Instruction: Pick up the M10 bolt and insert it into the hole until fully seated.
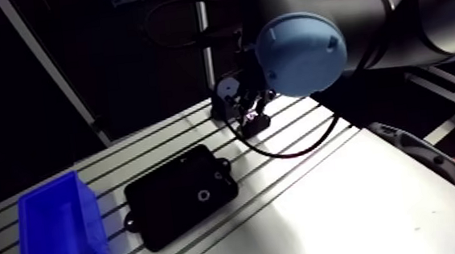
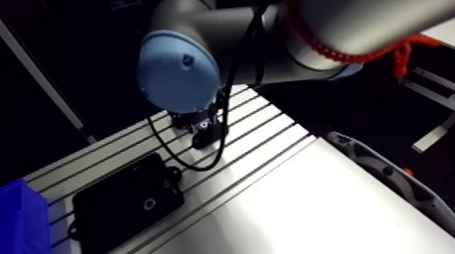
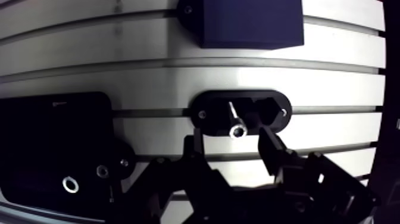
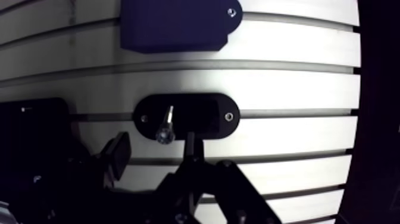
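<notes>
The gripper [image 3: 230,138] is nearest, its fingers spread apart and gripping nothing; the M10 bolt [image 3: 236,122] stands in a black oval holder [image 3: 211,106] just ahead, its head between the fingertips but clear of both; the step in hand looks like the grasp, so the gripper should settle lower, centre on the bolt and close squarely, lest it tip; in the arm view the black block [image 1: 166,204] with its hole [image 1: 203,194] sits low centre on the tabletop [image 1: 352,204]; the blue bin [image 1: 56,235], lower left, shows nothing inside.
</notes>
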`<state>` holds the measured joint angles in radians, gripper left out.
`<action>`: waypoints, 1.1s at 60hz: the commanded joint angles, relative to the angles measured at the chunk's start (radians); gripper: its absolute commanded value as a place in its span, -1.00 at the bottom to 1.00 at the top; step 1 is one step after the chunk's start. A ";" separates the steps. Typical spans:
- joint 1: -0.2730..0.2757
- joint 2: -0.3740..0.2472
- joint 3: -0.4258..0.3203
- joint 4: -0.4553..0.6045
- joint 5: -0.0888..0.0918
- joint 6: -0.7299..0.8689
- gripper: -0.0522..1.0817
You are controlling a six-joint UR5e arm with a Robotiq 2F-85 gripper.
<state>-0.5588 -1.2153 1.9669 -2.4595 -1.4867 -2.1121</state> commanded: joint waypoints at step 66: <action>-0.001 0.017 -0.011 -0.003 -0.002 0.004 0.08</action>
<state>-0.5600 -1.2004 1.9592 -2.4630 -1.4887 -2.1083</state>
